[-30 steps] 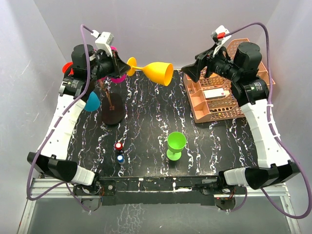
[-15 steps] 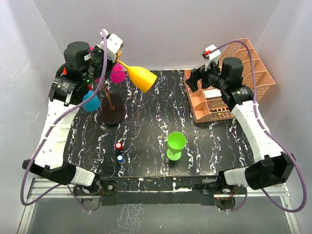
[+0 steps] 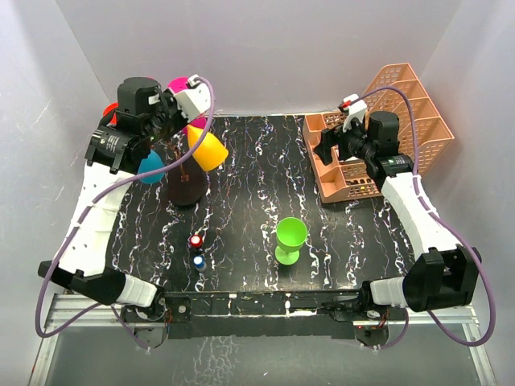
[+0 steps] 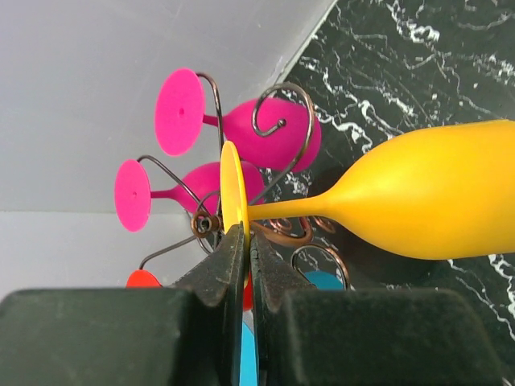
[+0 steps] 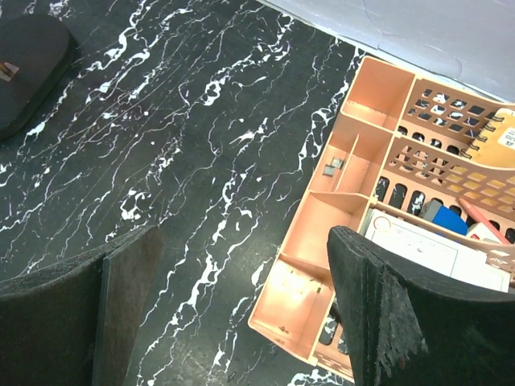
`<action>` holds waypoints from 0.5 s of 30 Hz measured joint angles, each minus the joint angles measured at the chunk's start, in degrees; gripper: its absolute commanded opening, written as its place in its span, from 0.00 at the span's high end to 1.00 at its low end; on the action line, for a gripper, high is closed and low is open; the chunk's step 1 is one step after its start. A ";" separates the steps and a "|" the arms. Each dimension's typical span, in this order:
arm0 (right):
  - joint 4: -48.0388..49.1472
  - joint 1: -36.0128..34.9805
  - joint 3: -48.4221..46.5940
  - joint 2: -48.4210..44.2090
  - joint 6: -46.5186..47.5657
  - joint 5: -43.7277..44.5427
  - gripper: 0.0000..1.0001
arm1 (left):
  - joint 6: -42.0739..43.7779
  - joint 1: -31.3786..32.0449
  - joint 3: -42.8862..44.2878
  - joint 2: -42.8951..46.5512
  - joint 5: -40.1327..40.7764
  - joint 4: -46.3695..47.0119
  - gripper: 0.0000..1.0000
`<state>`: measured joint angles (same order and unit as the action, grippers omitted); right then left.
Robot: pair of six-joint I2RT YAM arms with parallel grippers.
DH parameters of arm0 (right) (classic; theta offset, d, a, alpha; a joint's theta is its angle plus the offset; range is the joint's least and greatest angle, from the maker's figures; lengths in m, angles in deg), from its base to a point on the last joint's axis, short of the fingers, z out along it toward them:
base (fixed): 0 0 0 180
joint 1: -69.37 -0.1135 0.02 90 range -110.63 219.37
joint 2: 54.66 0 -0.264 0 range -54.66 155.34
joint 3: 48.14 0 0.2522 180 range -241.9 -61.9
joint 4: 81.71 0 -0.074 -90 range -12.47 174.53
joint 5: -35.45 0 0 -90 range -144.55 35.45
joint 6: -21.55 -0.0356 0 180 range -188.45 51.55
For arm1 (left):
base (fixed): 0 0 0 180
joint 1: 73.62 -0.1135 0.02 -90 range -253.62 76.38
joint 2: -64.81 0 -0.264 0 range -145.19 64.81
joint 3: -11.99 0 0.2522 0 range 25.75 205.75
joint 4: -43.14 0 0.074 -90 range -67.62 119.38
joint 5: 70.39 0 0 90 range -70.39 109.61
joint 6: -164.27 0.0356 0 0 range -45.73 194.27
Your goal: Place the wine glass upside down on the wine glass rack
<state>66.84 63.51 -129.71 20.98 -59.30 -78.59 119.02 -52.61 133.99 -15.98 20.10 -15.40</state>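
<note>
Looking down from the overhead camera: finds the left claw (image 3: 180, 127) at about 10 o'clock on the table (image 3: 241, 193), clamped together on the foot of the yellow wine glass (image 3: 206, 149). Finds that glass tilted, bowl pointing toward 5 o'clock, hanging just over the wire rack (image 3: 186, 185) with its dark oval base below. Counts pink glasses (image 3: 179, 84) at the rack's 12 o'clock, a blue glass (image 3: 151, 169) at its 9 o'clock and something red (image 3: 109, 111) half hidden behind the arm. Spots a green glass (image 3: 290, 236) upright toward 6 o'clock of the table, well apart from the rack, and two small bottles (image 3: 197, 249) near 7 o'clock. Places the right claw (image 3: 324, 145) at 2 o'clock, at the left edge of the peach basket (image 3: 410, 96). Turning to the left wrist camera: sees both fingers (image 4: 229, 257) pinched flat against the thin yellow foot disc, the stem running off toward 3 o'clock into the bowl, the rack's copper curls right behind the stem; cannot tell whether stem and wire touch. Notes two pink glasses hung in the wire at 10 to 12 o'clock. Turning to the right wrist camera: sees the two fingers (image 5: 121, 273) standing wide apart with nothing between them, marbled table below, the basket's open compartments at 3 o'clock and an edge of the rack's base at 10 o'clock.
</note>
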 measured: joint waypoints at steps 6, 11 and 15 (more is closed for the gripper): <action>0.44 0.39 0.00 -0.09 -0.02 -1.33 0.08 | 2.84 0.22 -2.43 0.02 2.86 -0.46 1.00; 0.44 1.31 0.00 -0.09 -0.20 -1.84 0.08 | 4.72 0.44 -5.55 0.02 5.57 -0.33 1.00; 0.44 1.75 0.00 -0.07 -0.22 -2.49 0.08 | 5.42 0.87 -6.03 0.02 7.13 -0.24 1.00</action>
<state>67.28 65.25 -129.71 20.91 -59.52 -81.08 124.44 -51.73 127.96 -15.96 27.22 -15.64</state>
